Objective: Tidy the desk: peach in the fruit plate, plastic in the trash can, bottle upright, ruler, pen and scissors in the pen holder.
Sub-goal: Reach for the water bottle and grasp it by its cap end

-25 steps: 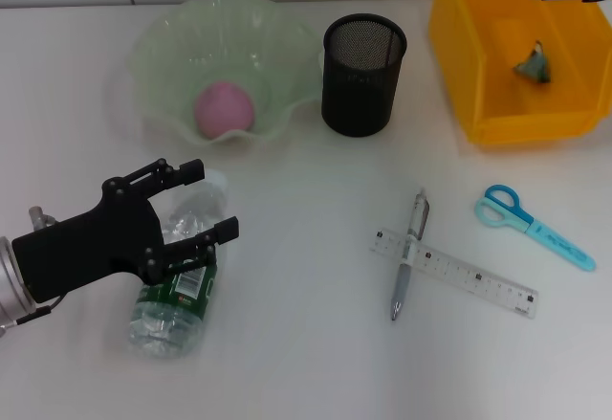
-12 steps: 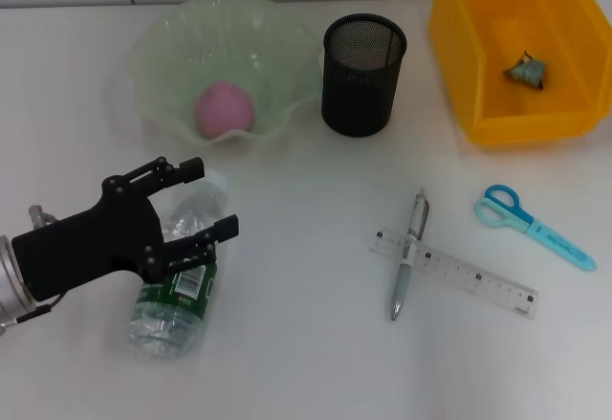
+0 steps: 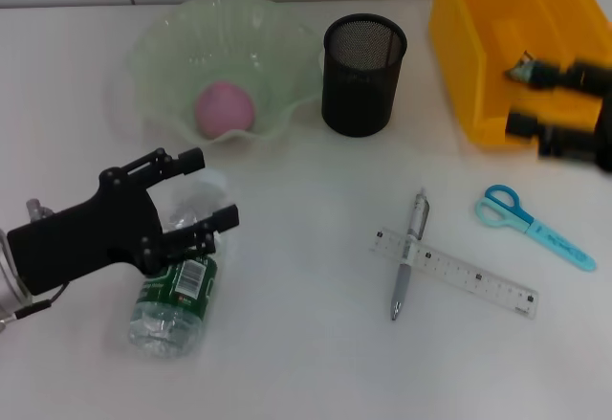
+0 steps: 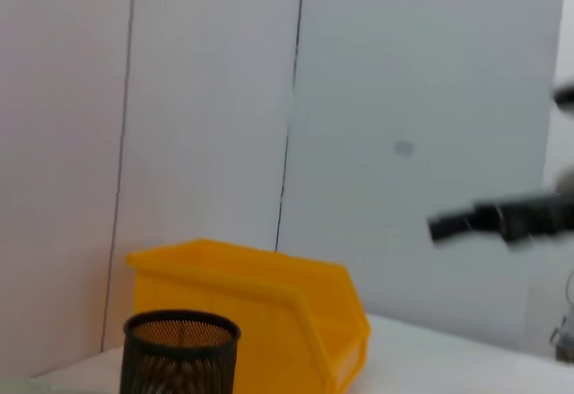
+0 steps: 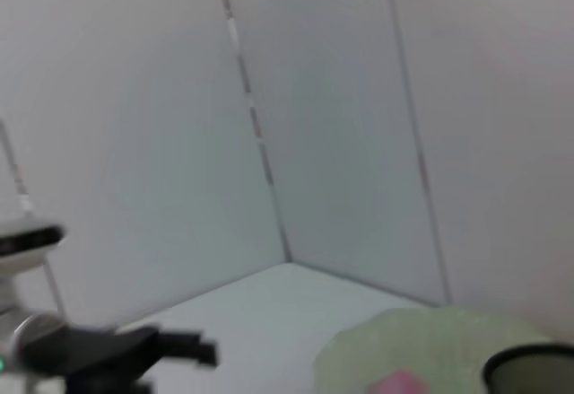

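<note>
A clear bottle [image 3: 176, 296] with a green label lies on its side at the near left. My left gripper [image 3: 212, 188] hangs open over its cap end, one finger on each side. The pink peach [image 3: 225, 109] rests in the green fruit plate [image 3: 163, 33]. A crumpled bit of plastic [image 3: 519, 66] lies in the yellow trash can [image 3: 478, 28], partly behind my right gripper [image 3: 524, 98], which is open and blurred at the can's front right. The black mesh pen holder [image 3: 363, 74] stands in the middle. The pen [image 3: 408, 253] lies across the ruler [image 3: 459, 275], with the blue scissors [image 3: 531, 224] to their right.
The left wrist view shows the trash can [image 4: 260, 304] and pen holder [image 4: 179, 354] against a white wall. In the right wrist view, the plate [image 5: 430, 349] and the rim of the pen holder [image 5: 534, 372] sit low in the picture.
My right gripper has swept from above the trash can's back edge to its front right. The left gripper has stayed over the bottle. The plastic now lies in the can.
</note>
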You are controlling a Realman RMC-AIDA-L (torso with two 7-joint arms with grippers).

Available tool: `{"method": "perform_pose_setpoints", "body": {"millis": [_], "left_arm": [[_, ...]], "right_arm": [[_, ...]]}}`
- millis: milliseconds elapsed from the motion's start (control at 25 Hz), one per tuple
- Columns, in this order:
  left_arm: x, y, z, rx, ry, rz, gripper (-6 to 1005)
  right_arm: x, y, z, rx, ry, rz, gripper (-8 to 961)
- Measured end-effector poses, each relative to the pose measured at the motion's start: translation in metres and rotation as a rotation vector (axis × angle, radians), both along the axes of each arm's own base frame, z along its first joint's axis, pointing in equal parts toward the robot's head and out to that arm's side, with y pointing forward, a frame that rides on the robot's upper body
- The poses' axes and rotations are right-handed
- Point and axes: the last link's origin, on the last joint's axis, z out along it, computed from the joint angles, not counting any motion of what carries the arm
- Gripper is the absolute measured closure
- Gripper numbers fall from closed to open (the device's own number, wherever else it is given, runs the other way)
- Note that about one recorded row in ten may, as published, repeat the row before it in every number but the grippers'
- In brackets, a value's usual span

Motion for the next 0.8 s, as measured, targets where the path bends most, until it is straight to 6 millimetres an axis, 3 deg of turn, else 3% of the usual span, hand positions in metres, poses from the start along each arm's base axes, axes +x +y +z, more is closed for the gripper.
{"method": "perform_pose_setpoints", "body": {"millis": [80, 280, 440, 520, 800], "left_arm": [[0.007, 0.007, 0.009, -0.049, -0.056, 0.059, 186], [0.026, 0.012, 0.018, -0.179, -0.008, 0.144, 186], [0.041, 0.017, 0.021, -0.169, 0.066, 0.26, 186], [0.064, 0.019, 0.022, -0.146, 0.211, 0.408, 186], [0.077, 0.025, 0.018, -0.146, 0.313, 0.561, 187]], "right_arm": [[0.016, -0.012, -0.017, -0.029, 0.014, 0.003, 186], [0.032, -0.022, -0.032, -0.051, 0.023, -0.027, 186], [0.036, -0.024, -0.035, -0.062, 0.01, -0.03, 187], [0.04, -0.025, -0.037, -0.067, -0.015, -0.028, 187], [0.041, -0.023, -0.041, -0.07, -0.032, -0.04, 188]]}}
